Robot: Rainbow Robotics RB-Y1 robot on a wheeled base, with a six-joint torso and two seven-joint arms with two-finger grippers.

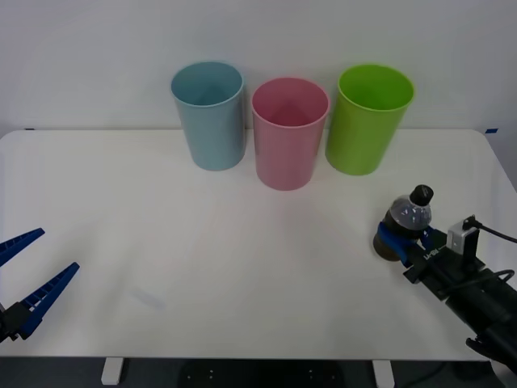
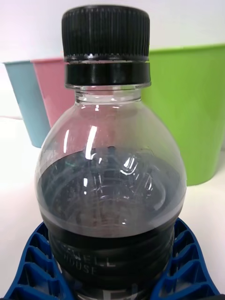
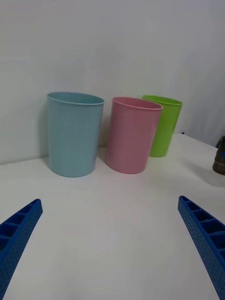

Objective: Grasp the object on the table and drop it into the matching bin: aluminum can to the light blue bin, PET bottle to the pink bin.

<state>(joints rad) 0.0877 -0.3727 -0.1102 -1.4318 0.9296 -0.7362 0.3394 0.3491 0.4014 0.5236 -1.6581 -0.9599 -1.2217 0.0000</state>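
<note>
The PET bottle [image 1: 410, 217] is held upright just above the white table [image 1: 242, 267], near its right edge, clear with dark brown liquid and a black cap. My right gripper [image 1: 396, 242] is shut on its lower body. In the right wrist view the bottle [image 2: 112, 178] rises between the blue fingers [image 2: 33, 267] of that gripper [image 2: 112, 281]. The pink bin [image 1: 289, 137] stands at the back centre, with the light blue bin [image 1: 210, 117] to its left. My left gripper [image 1: 58, 249] is open at the front left corner, holding nothing.
A lime green bin [image 1: 367, 121] stands right of the pink one, closest to the bottle. The left wrist view shows the light blue bin [image 3: 74, 136], pink bin [image 3: 131, 136] and green bin [image 3: 164, 124] in a row. A white wall rises behind the table.
</note>
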